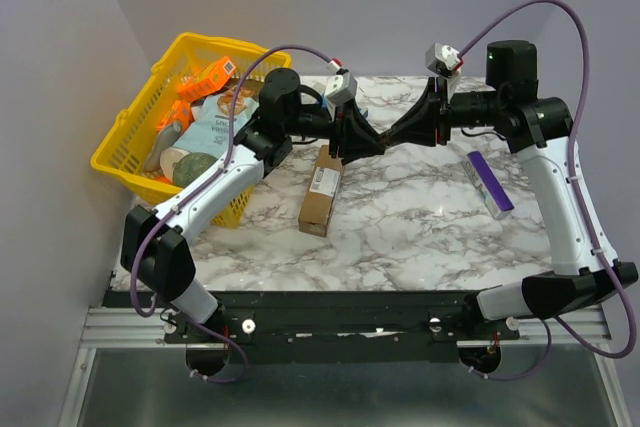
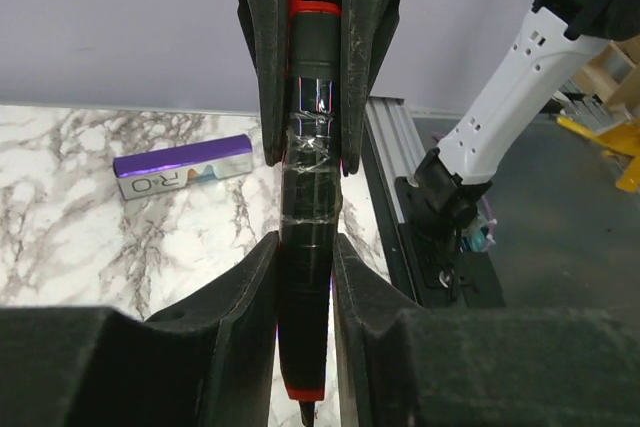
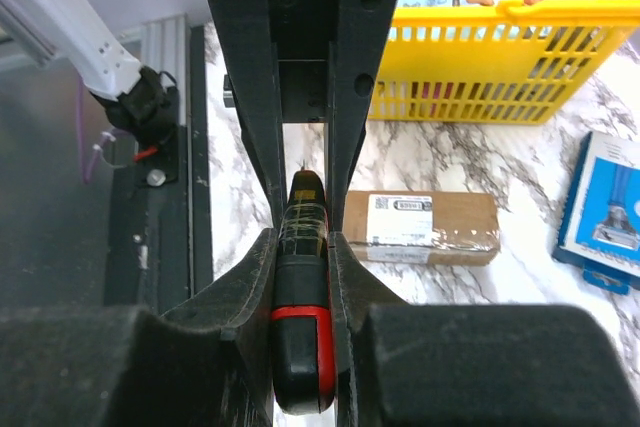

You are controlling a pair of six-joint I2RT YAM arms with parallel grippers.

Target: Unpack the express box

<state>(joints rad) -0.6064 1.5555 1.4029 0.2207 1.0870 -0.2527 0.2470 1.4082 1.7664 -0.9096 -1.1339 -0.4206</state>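
White marble veined in grey forms the table. It stands in a bare alcove of pale lilac-grey walls, and a metal rail at the near edge carries both arm bases. At the far left a yellow slatted basket sits on the table's corner, filled with orange packets, a pale blue pouch and a dark green rounded item. Just right of it lies the express box, a long narrow brown carton. It rests flat on the marble left of centre, its length running away from the arms, and neither gripper touches it. A white shipping label covers part of its upper face and clear tape glints across the other end. The right wrist view shows a small blue-and-white box close beyond it. Above the table's far middle the arms meet tip to tip on a slim black tool with red ends. The left gripper has its pads right along the tool's sides, but I cannot tell whether they press it. The right gripper is clamped on the tool. A flat purple bar lies alone at the right.
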